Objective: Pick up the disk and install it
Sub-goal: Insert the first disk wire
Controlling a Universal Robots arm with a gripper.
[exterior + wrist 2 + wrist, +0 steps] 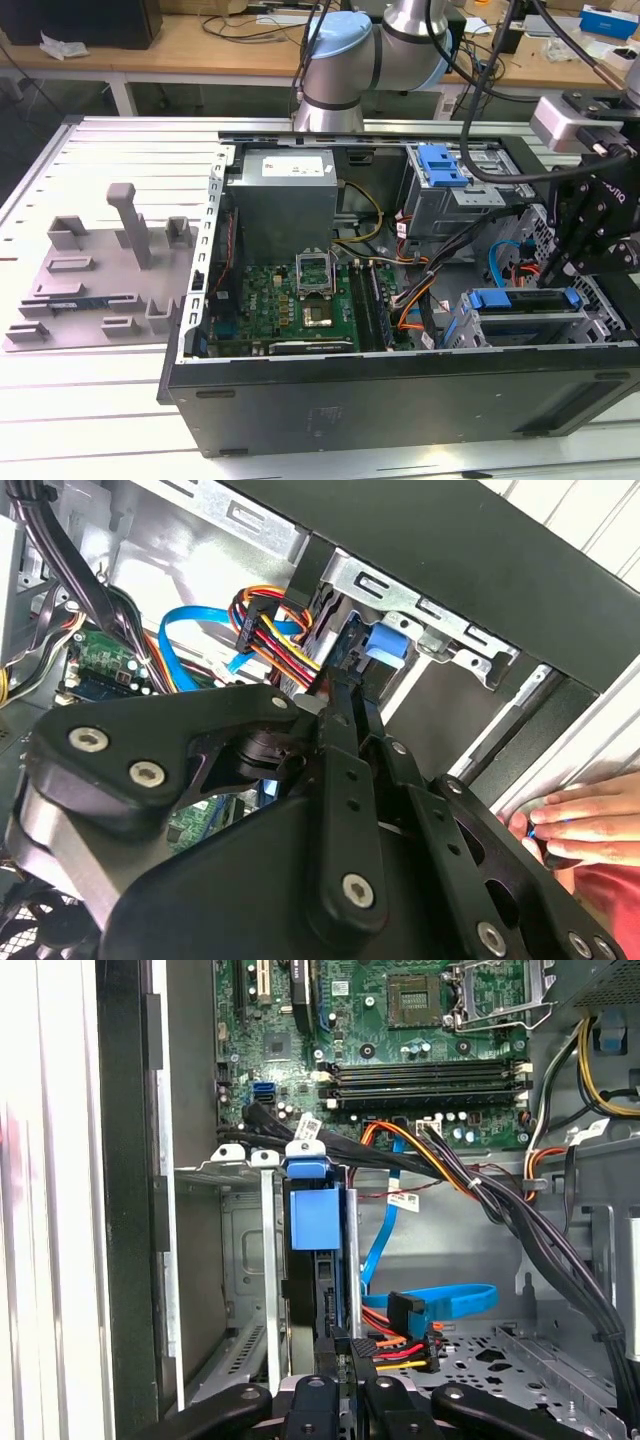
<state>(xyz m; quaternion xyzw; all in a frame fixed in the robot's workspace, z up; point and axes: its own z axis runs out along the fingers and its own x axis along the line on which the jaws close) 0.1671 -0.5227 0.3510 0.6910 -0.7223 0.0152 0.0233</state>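
- The open computer case (400,400) lies on its side on the slatted tabletop (90,400), with the motherboard (290,300) and the grey power-supply box (285,205) exposed.
- The disk (525,315), in its blue bracket, stands on edge in the drive cage (225,1260) at the case's corner on the exterior view's right; in the first wrist view its blue tab (315,1218) sits level with the cage rim.
- The tool (345,1360) is directly behind the disk's rear edge, in line with its long axis, beside the power and data cable plugs (405,1330).
- Its fingers look drawn narrowly together at that edge; whether they pinch it I cannot tell.
- A person's hand (580,825) rests at the case's outer edge.
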